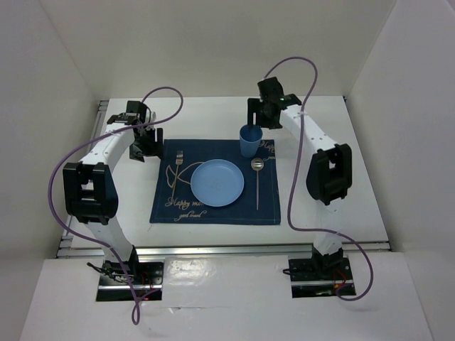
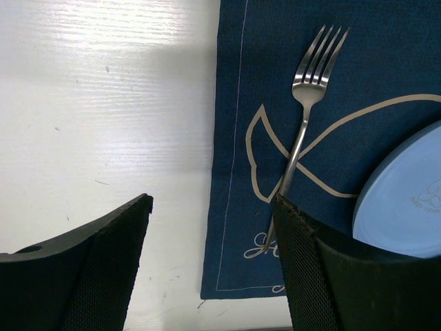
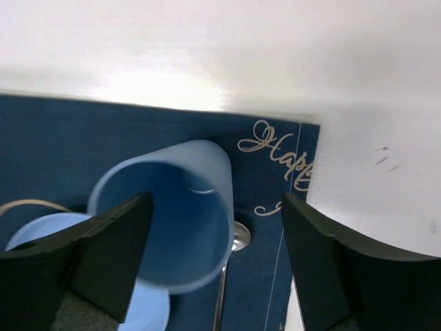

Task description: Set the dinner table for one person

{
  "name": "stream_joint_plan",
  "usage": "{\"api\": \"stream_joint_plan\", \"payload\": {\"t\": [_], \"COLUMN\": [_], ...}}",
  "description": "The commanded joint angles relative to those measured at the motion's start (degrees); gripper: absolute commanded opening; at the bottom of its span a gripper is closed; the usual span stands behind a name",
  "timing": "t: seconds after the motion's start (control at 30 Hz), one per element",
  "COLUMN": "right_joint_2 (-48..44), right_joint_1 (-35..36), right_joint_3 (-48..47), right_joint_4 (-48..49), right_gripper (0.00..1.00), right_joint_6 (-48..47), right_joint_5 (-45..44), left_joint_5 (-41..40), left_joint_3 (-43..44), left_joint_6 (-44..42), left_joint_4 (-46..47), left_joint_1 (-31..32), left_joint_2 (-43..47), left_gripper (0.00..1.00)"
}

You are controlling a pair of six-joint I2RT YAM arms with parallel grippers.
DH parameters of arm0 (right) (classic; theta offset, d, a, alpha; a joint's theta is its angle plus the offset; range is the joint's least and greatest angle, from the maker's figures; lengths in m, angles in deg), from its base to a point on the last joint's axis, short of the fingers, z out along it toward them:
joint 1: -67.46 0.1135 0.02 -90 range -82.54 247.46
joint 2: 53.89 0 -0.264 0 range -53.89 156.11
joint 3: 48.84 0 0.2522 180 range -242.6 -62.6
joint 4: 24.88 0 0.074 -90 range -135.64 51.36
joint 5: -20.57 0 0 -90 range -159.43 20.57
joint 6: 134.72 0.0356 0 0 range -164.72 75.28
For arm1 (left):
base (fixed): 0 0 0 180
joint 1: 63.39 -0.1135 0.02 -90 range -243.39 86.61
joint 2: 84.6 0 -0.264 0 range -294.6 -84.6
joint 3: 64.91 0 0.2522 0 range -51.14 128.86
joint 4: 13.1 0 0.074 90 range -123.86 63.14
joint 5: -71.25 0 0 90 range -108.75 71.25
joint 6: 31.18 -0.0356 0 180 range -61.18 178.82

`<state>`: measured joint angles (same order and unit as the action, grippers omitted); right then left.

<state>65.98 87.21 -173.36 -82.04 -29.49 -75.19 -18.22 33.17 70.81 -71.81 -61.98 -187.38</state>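
The right gripper (image 3: 217, 201) hung wide open, holding nothing, with the blue cup (image 3: 172, 214) between and below its fingers. The cup stood at the upper right of the placemat (image 1: 213, 209), just above the spoon (image 1: 257, 177). One finger (image 3: 117, 241) looked very close to the rim, so a crooked lift could catch it and tip the cup toward the plate (image 1: 217, 182). The left gripper (image 2: 212, 203) was wide open and empty at the mat's left edge, near the fork (image 2: 303, 103). The dinner table (image 1: 334, 206) filled the middle of the top view, white under everything.
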Motion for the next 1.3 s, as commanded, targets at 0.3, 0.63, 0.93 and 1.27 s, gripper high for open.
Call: {"api": "stream_joint_plan", "payload": {"t": [0.3, 0.63, 0.93, 1.27], "right_joint_2": [-33.26, -56.84, -62.57, -65.03], "right_joint_1": [-13.94, -25.55, -25.55, -25.55], "right_joint_3": [26.00, 44.15, 44.14, 44.14], "right_joint_4": [-11.27, -11.01, -11.62, -13.73], "right_gripper": [1.00, 1.00, 1.00, 1.00], "right_joint_6": [7.00, 8.86, 8.15, 8.16], "right_joint_5": [-0.82, -2.07, 4.79, 6.81], "left_joint_5": [-1.23, -7.30, -5.38, -2.38], "left_joint_3": [2.42, -1.16, -11.01, -12.77], "left_joint_6": [-2.76, -11.10, -14.80, -13.13], "left_joint_4": [-1.80, -2.86, 0.30, -0.23], "left_joint_1": [-4.65, -19.85, -26.19, -26.19], "left_joint_2": [2.67, 7.67, 18.14, 20.17], "left_gripper": [0.80, 0.80, 0.80, 0.80]}}
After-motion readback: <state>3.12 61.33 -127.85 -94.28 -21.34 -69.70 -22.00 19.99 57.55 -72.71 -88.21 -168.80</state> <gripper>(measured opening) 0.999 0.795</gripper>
